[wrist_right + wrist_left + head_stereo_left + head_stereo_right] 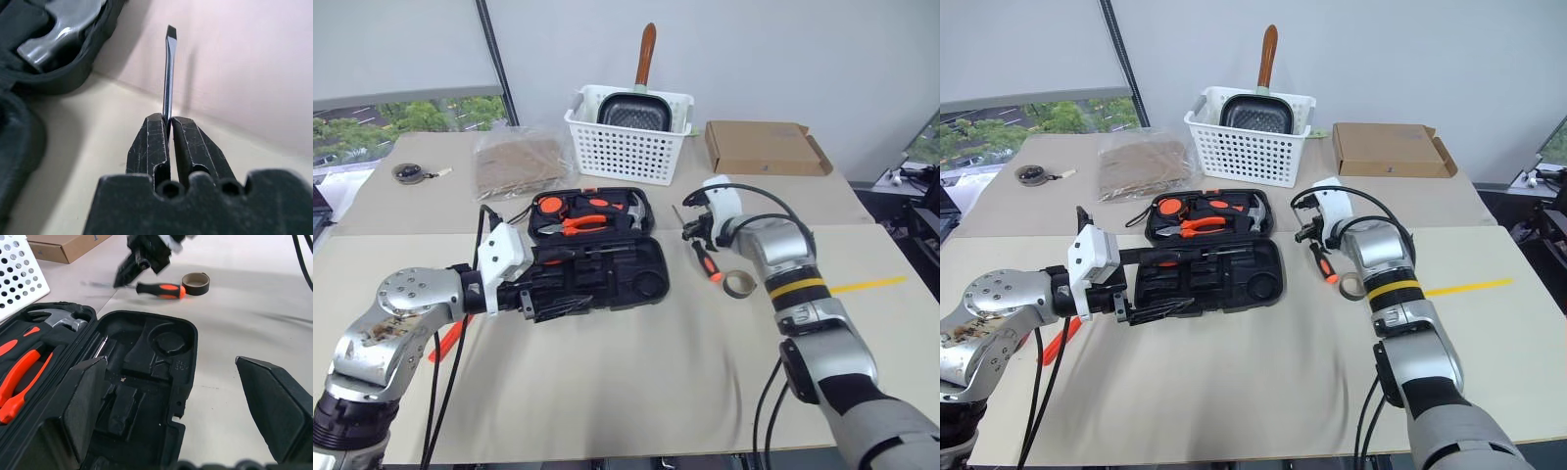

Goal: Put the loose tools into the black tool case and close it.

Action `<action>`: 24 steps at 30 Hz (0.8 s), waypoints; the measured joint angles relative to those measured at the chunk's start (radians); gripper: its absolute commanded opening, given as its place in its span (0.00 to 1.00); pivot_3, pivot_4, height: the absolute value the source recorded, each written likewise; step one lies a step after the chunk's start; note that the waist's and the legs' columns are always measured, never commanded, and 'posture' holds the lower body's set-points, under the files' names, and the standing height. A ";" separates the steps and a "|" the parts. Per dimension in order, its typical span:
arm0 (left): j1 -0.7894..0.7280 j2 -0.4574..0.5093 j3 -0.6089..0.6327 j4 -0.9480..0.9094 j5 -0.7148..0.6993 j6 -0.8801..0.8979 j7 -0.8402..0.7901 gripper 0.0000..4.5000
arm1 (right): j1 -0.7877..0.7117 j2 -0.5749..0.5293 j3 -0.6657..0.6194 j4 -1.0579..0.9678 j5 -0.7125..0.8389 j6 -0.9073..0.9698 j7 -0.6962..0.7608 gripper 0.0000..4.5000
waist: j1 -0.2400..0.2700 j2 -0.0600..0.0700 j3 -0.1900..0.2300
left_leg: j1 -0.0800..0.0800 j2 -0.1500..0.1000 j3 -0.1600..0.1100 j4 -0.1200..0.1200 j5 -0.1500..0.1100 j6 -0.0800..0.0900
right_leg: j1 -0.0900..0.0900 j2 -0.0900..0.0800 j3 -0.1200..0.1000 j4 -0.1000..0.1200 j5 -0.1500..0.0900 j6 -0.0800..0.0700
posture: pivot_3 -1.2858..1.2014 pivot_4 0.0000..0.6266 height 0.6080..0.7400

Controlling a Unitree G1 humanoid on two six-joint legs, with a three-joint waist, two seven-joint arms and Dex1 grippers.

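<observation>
One orange-and-black screwdriver (706,258) is clamped by its metal shaft in the right jaws; left jaws gape empty.

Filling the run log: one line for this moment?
right gripper: shut on orange-and-black-handled screwdriver shaft | left gripper: open over black moulded-plastic tool case, lid open

A beige table (607,392) stands before a plain pale wall (783,49); a window (401,117) shows green trees.
</observation>
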 measured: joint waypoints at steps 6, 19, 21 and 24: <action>-0.004 0.000 -0.001 0.016 0.002 -0.003 -0.009 1.00 | 0.041 -0.015 0.009 -0.016 -0.026 -0.056 0.032 0.01 | 0.002 0.000 0.000 | -0.001 0.000 0.000 0.000 0.000 0.000 | -0.001 0.000 0.000 0.000 0.001 -0.001 | 0.52 0.24 0.70; 0.047 0.015 0.142 0.028 -0.039 0.000 -0.014 1.00 | 0.054 -0.044 0.023 -0.155 0.000 -0.339 0.307 0.01 | -0.003 0.000 0.000 | 0.000 0.000 0.000 0.001 0.001 -0.001 | 0.000 0.000 0.000 0.001 0.000 0.000 | 0.52 0.24 0.70; 0.085 0.028 0.181 0.025 -0.042 0.001 -0.014 1.00 | 0.033 -0.029 0.036 -0.160 0.002 -0.339 0.354 0.01 | -0.005 0.000 0.000 | 0.000 0.000 0.000 0.001 0.001 -0.001 | -0.001 0.000 0.000 0.002 0.001 -0.001 | 0.52 0.24 0.70; 0.132 0.043 0.229 0.020 -0.042 0.002 -0.013 1.00 | -0.008 0.002 0.049 -0.168 0.004 -0.340 0.400 0.01 | -0.002 0.000 0.000 | 0.000 0.000 0.000 0.002 0.001 -0.001 | -0.001 0.000 0.000 0.003 0.001 -0.001 | 0.52 0.24 0.70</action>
